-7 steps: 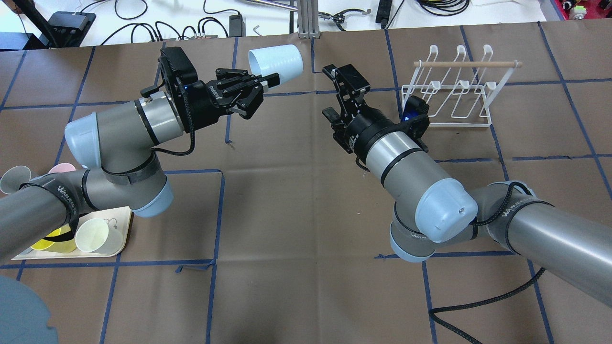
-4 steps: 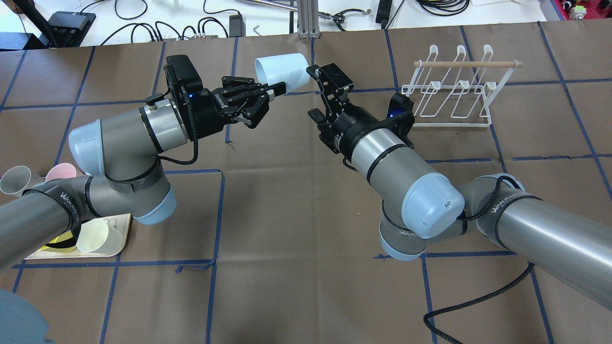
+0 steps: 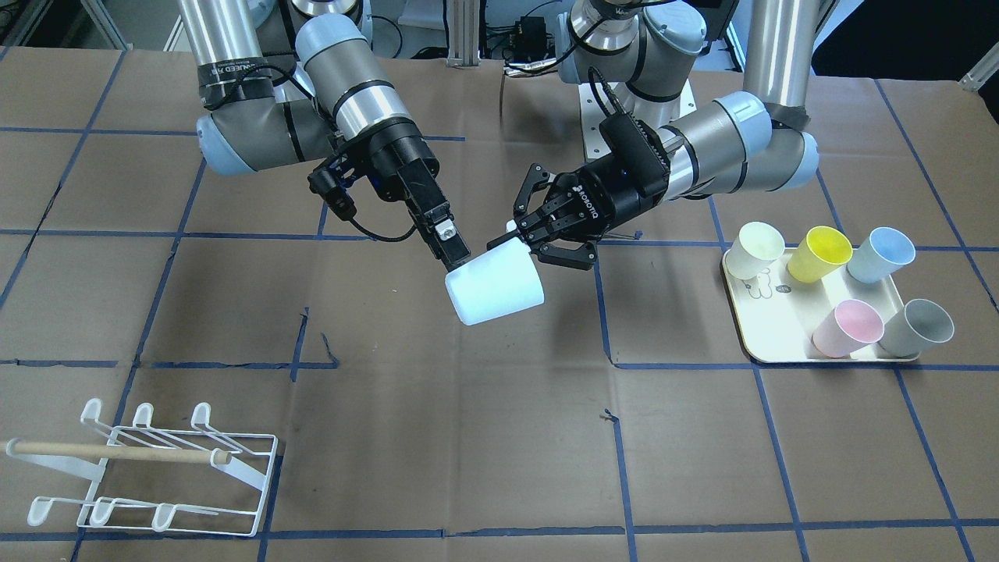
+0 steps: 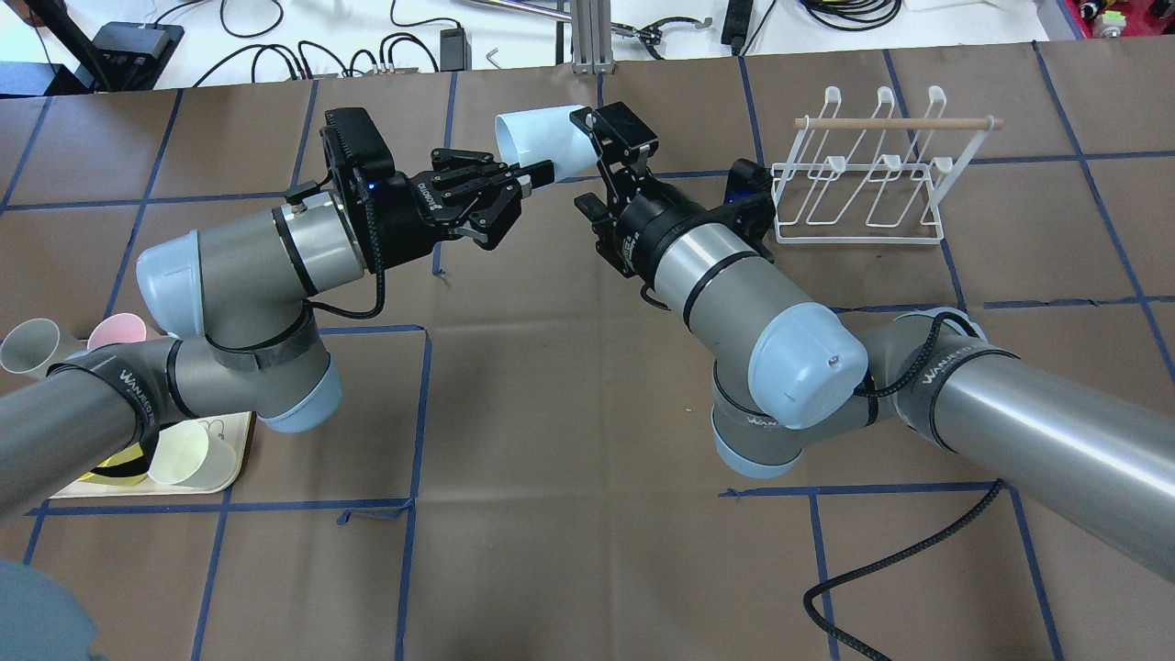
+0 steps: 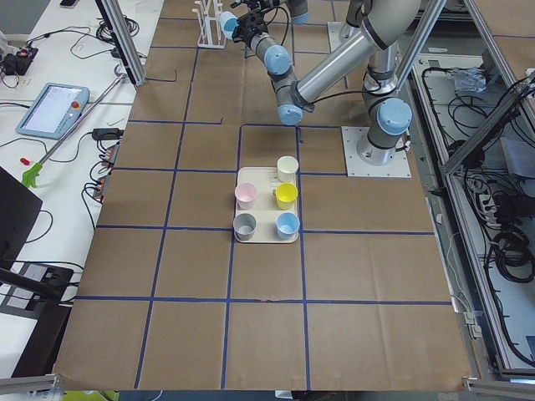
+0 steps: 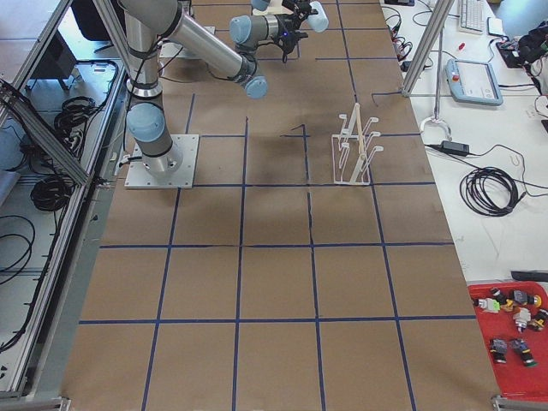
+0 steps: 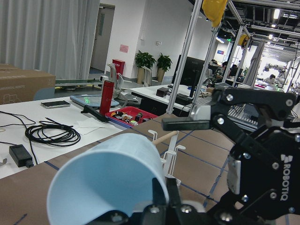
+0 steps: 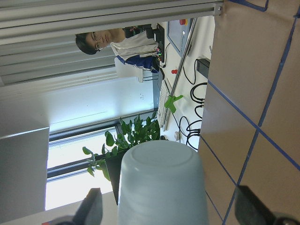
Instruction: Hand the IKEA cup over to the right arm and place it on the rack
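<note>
1. IKEA cup (image 4: 537, 140) hangs above the table's middle, pinched at its rim by the left gripper (image 4: 535, 173).
2. Right gripper (image 4: 595, 145) has moved in, and its spread jaws now flank the cup's base, ready for handover.

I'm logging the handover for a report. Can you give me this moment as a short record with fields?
cup: light blue, on its side in mid-air
left gripper: shut on the cup's rim
right gripper: open, fingers either side of the cup's base end, gaps showing
rack: on the robot's right, no cup on it
tray: on the robot's left, five other cups on it
handover: not yet done
</note>
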{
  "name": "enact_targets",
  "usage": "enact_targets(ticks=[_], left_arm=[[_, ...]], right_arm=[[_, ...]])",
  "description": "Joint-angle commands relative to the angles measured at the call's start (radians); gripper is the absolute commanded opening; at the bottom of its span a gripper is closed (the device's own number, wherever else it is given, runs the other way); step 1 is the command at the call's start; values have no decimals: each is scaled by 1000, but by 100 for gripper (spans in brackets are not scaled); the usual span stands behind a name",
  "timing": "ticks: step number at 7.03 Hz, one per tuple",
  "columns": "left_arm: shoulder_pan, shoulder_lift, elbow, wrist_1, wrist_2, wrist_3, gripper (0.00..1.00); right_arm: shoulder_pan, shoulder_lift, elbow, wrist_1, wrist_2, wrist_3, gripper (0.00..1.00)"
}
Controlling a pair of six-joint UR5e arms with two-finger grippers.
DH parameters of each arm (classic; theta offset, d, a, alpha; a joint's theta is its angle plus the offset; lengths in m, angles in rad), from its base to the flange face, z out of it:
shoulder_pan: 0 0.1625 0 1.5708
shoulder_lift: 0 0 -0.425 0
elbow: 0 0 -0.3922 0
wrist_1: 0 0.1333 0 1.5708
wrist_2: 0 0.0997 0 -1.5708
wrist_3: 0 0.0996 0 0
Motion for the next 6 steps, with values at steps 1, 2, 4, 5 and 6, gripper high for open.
enact_targets(ticks=[1, 2, 4, 5, 6], left_arm=[[0, -2, 0, 1, 2, 1, 4], [0, -5, 0, 10, 0, 1, 4], [0, -7, 0, 10, 0, 1, 4], [0, -7, 0, 10, 0, 1, 4], [0, -7, 2, 10, 0, 1, 5]], right_arm=[[1, 26, -28, 7, 0, 2, 98], [1, 34, -42, 10, 0, 2, 98], [13, 76, -85, 9, 2, 37, 98], [15, 83, -91, 9, 2, 37, 97], [15, 83, -91, 9, 3, 37, 96]])
